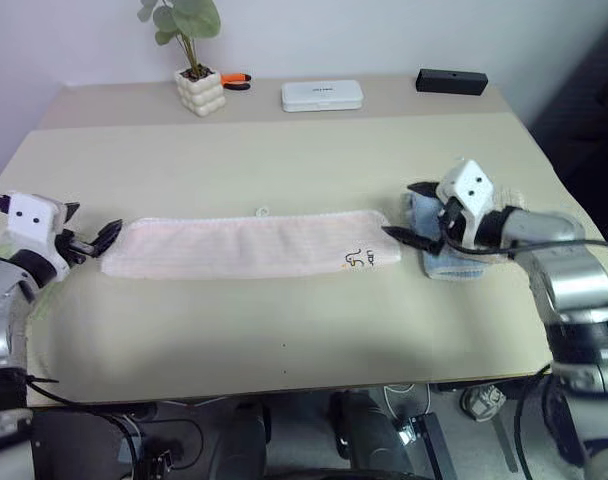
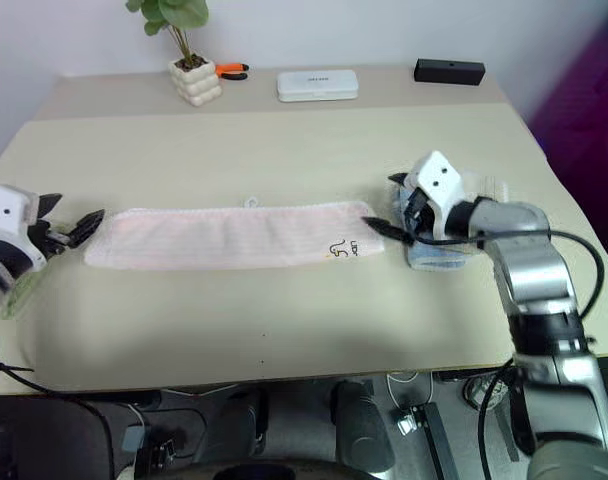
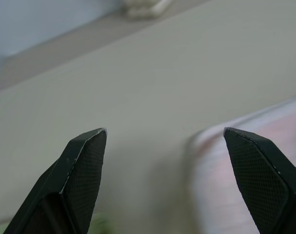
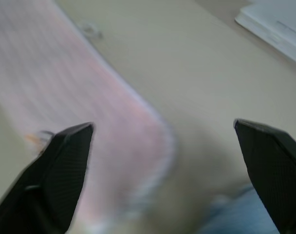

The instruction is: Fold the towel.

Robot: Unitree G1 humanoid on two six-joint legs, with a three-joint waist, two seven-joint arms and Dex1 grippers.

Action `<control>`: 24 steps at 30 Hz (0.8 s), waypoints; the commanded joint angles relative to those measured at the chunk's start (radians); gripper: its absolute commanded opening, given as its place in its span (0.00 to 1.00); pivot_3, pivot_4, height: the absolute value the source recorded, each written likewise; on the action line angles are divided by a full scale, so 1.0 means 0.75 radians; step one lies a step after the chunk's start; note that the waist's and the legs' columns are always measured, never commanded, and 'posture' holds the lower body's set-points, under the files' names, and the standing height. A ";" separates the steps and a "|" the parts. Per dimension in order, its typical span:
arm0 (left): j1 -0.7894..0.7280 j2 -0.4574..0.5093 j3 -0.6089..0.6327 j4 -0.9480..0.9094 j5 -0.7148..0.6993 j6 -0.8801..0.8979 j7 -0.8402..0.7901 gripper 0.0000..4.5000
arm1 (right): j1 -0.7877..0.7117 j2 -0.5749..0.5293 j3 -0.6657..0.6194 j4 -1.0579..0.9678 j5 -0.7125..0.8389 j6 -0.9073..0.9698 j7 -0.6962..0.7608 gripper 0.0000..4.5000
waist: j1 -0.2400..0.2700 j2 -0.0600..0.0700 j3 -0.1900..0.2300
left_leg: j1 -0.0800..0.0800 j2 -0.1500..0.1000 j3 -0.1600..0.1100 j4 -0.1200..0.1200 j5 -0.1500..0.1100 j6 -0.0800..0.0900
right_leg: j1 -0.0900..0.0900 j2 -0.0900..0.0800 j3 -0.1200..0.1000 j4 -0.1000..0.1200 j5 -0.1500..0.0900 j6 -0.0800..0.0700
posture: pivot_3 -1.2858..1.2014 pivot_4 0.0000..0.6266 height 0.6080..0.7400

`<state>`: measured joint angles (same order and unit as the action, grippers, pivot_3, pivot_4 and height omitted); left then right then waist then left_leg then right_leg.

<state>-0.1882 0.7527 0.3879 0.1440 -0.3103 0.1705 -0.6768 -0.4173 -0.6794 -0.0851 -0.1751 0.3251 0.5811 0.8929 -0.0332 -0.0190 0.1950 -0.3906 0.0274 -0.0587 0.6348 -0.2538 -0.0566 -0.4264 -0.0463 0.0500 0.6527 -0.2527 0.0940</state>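
Both pincers stand apart, holding nothing. Left pincer (image 1: 96, 238) sits at mid-left of the head view, black fingertips just off the left short end of the pale pink fluffy towel (image 1: 249, 246). Right pincer (image 1: 412, 214) sits right of centre, fingers spread just beside the towel's right short end; nothing between them.

Towel lies flat on the beige table (image 1: 284, 160) as a long narrow strip across the middle of the frame, already looking doubled lengthwise. Small dark embroidered lettering (image 1: 359, 259) is at its lower right corner, a small loop tab (image 1: 262, 211) pokes out on the far long edge. Wrist views agree: each shows its own two fingers wide, pink cloth ahead, no cloth pinched.

Behind the right pincer there's a folded light blue towel (image 1: 452, 265) on the table, right of the pink one, not part of this job. Far edge of the table, top of frame: small potted plant in a white bumpy pot (image 1: 199, 88), white flat rectangular case (image 1: 322, 95), black bar-shaped box (image 1: 451, 81). All well apart from the work.

My read: lengthwise fold is laid down and released; the step in hand is the gap between folds. Next move probably calls for pinching one short end, both layers, and carrying it over to the other end to halve the length. Needs a low approach so the finger gets under the cloth, and edges kept aligned. Right side must avoid snagging the blue towel.
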 commanded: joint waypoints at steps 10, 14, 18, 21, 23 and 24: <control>0.075 -0.277 -0.702 -0.777 0.014 0.116 -0.106 0.88 | 0.320 0.511 -0.453 -0.496 0.534 1.037 -0.658 1.00 | 0.014 0.001 -0.005 | 0.002 0.000 0.000 0.007 0.000 0.000 | 0.006 0.003 0.002 -0.002 0.000 0.000 | 0.52 0.24 0.98; 0.074 -0.304 -0.758 -0.791 0.013 0.130 -0.116 0.88 | 0.292 0.640 -0.544 -0.513 0.562 1.162 -0.788 1.00 | 0.016 0.003 -0.006 | 0.002 0.001 -0.001 0.007 -0.001 0.001 | 0.006 0.006 0.002 -0.001 0.000 0.000 | 0.52 0.24 0.98; 0.072 -0.307 -0.759 -0.814 -0.022 0.157 -0.133 0.88 | 0.131 0.856 -0.700 -0.355 0.514 1.204 -1.001 1.00 | 0.010 0.004 -0.006 | 0.002 0.001 0.000 0.008 -0.001 0.001 | 0.006 0.006 0.002 -0.002 0.000 0.000 | 0.52 0.24 0.98; 0.075 -0.292 -0.721 -0.819 -0.040 0.181 -0.135 0.88 | 0.030 0.949 -0.769 -0.257 0.483 1.186 -1.103 1.00 | 0.012 0.004 -0.007 | 0.002 0.002 -0.001 0.008 -0.001 0.002 | 0.005 0.006 0.001 -0.001 0.000 0.000 | 0.52 0.24 0.98; 0.085 -0.269 -0.677 -0.819 -0.046 0.194 -0.129 0.88 | -0.073 1.007 -0.830 -0.144 0.477 1.122 -1.182 1.00 | 0.003 0.004 -0.007 | 0.001 0.001 -0.001 0.008 -0.001 0.002 | 0.005 0.006 0.001 -0.002 0.000 0.000 | 0.52 0.24 0.98; 0.092 -0.259 -0.660 -0.820 -0.049 0.199 -0.124 0.88 | -0.111 1.023 -0.848 -0.102 0.478 1.099 -1.207 1.00 | -0.003 0.005 -0.007 | 0.001 0.001 0.000 0.008 -0.001 0.002 | 0.005 0.006 0.001 -0.002 0.000 0.000 | 0.52 0.24 0.98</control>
<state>-0.1226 0.5498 -0.1472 -0.4372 -0.3302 0.3195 -0.7754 -0.4776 0.0754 -0.6891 -0.2977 0.6931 1.4418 0.0305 -0.0354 -0.0154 0.1898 -0.3896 0.0284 -0.0591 0.6408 -0.2548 -0.0549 -0.4224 -0.0422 0.0512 0.6515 -0.2527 0.0937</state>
